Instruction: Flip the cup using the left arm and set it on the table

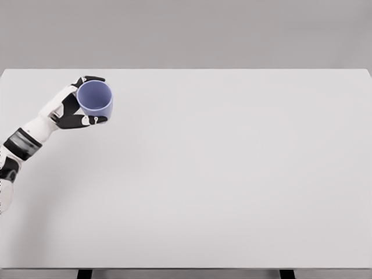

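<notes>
White and bare, the table (221,174) fills most of the head view, its near edge running along the bottom of the frame with two dark supports (85,273) showing just beneath it. Far back at the left, the fingers (93,78) of the left hand (78,107) are curled around a pale blue cup (95,98): one dark-tipped finger arches over the top of the rim, and the thumb (96,120) presses against the cup's lower side, so the cup sits clamped between them. The cup is about upright, its round mouth facing up and its inside visible as a slightly darker blue hollow. It lies near the table's far left corner, well apart from the middle of the surface; whether it touches the tabletop or is held just above it cannot be told. From the hand, the palm and black-and-white knuckles lead down and to the left into a white wrist, then a grey-banded forearm (23,142), which leaves the frame at the left edge. Behind the table's far edge stands a plain grey wall (232,32).
</notes>
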`<move>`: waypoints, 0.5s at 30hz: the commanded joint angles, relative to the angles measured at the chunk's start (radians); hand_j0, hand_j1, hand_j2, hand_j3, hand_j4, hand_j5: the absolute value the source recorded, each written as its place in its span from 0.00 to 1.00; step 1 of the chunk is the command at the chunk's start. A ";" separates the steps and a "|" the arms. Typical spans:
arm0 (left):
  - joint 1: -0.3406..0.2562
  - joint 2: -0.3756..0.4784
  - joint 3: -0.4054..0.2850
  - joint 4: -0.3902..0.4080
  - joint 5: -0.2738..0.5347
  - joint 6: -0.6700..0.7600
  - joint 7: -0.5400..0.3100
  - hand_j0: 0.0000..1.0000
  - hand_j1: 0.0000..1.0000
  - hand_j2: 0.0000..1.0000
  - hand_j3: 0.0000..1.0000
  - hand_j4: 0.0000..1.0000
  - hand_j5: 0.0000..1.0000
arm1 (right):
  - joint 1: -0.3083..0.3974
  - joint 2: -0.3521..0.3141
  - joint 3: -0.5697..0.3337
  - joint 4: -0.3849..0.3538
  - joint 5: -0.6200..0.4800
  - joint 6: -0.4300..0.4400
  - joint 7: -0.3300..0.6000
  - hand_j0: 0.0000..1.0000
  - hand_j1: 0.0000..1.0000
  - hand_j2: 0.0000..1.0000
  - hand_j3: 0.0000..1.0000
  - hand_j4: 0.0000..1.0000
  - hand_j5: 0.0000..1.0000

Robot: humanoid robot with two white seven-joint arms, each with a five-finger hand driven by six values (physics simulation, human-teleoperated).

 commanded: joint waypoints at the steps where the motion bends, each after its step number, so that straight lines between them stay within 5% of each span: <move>1: 0.000 -0.021 -0.001 0.032 0.033 0.000 0.000 0.52 0.52 0.52 0.52 0.52 0.52 | 0.000 0.000 0.000 0.000 0.000 0.000 0.000 1.00 1.00 1.00 1.00 1.00 1.00; 15: 0.017 -0.075 -0.008 0.121 0.061 0.010 0.000 0.53 0.53 0.53 0.53 0.53 0.53 | 0.000 0.000 0.000 0.000 0.000 0.000 0.000 1.00 1.00 1.00 1.00 1.00 1.00</move>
